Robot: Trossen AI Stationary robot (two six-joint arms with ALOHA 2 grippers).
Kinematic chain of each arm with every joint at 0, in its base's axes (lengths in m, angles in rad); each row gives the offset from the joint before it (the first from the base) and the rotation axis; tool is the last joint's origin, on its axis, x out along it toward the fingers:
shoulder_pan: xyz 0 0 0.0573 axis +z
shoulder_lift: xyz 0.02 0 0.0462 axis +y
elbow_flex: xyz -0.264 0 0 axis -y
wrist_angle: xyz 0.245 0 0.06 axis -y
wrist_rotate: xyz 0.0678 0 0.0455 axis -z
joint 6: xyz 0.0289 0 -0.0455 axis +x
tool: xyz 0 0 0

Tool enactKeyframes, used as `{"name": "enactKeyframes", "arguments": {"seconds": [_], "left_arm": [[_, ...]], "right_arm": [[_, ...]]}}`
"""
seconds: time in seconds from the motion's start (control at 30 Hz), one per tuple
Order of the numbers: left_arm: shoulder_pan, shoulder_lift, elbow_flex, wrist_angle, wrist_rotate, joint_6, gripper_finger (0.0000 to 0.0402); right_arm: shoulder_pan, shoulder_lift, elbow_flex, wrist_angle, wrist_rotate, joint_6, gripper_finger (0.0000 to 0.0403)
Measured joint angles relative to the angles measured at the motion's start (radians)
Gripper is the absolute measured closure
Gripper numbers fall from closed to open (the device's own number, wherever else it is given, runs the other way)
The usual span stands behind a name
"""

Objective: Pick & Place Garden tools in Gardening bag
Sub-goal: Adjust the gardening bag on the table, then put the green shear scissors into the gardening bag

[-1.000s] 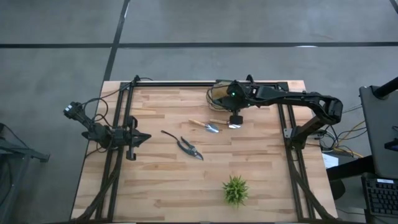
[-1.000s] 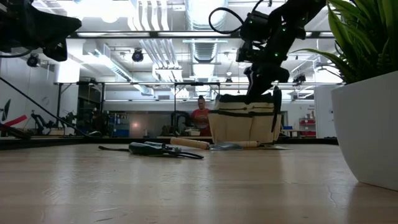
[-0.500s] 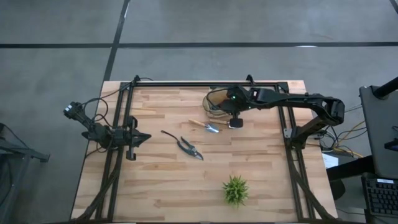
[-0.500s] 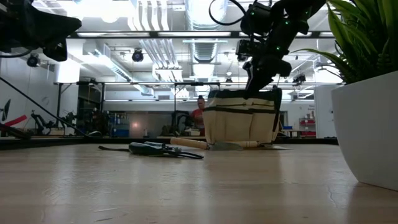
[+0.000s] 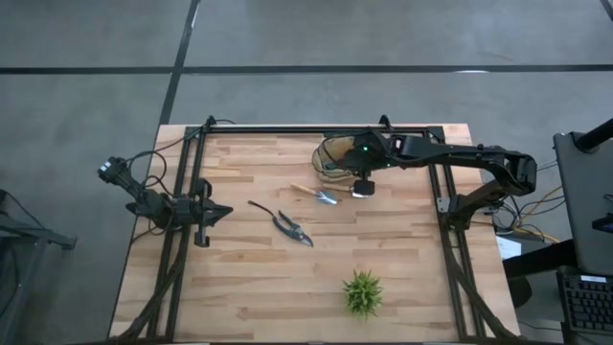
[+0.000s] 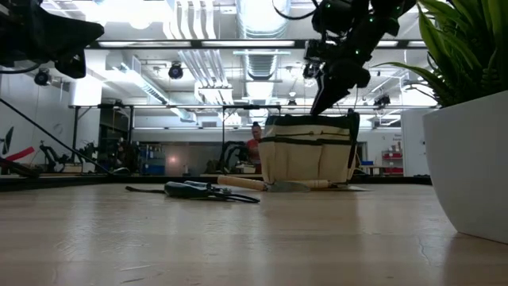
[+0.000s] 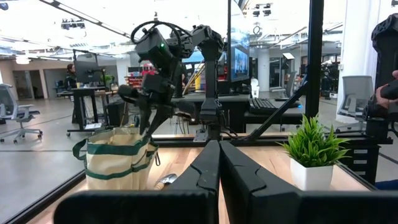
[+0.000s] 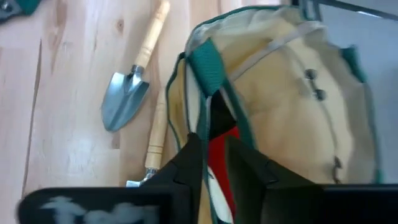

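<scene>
The tan gardening bag [image 5: 335, 153] with green trim stands upright at the table's far side; it also shows in the low view [image 6: 308, 155]. My right gripper [image 8: 214, 140] hangs over the bag's near rim, fingers pointing down [image 6: 324, 95], opening and empty. Dark-handled pruning shears [image 5: 287, 225] lie mid-table. A wooden-handled trowel [image 8: 127, 93] and a second wooden-handled tool [image 8: 158, 127] lie beside the bag. My left gripper [image 7: 219, 155] is shut and empty at the table's left side [image 5: 206, 213]. My right gripper has a red-and-black item below its two fingers, inside the bag. The fingers come from above, pointing down, and hang above the item. Its black end [image 8: 217, 118] lies inside the bag by a green handle [image 8: 202, 62].
A spiky green plant [image 5: 362, 292] in a white pot [image 6: 468, 167] stands near the table's front edge, right of centre. Black frame rails run along both sides of the table [image 5: 182, 240]. Bare wood lies between the shears and the plant.
My right gripper has risen a little, from reaching down into the bag's mouth to hanging just above its rim, still over the bag. The bag has shifted slightly toward the table's left.
</scene>
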Motion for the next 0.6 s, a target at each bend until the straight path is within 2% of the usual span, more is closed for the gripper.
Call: {"name": "enactKeyframes", "arguments": {"seconds": [0.17, 0.3, 0.6], "left_arm": [[0.000, 0.000, 0.000, 0.000, 0.000, 0.000, 0.0388], [0.000, 0.000, 0.000, 0.000, 0.000, 0.000, 0.0388], [0.000, 0.000, 0.000, -0.001, 0.000, 0.000, 0.0388]], "right_arm": [[0.053, -0.049, 0.000, 0.033, 0.000, 0.069, 0.0282], [0.140, -0.066, 0.002, 0.137, -0.001, 0.181, 0.0255], [0.335, 0.052, 0.002, 0.411, -0.003, 0.447, 0.0240]]}}
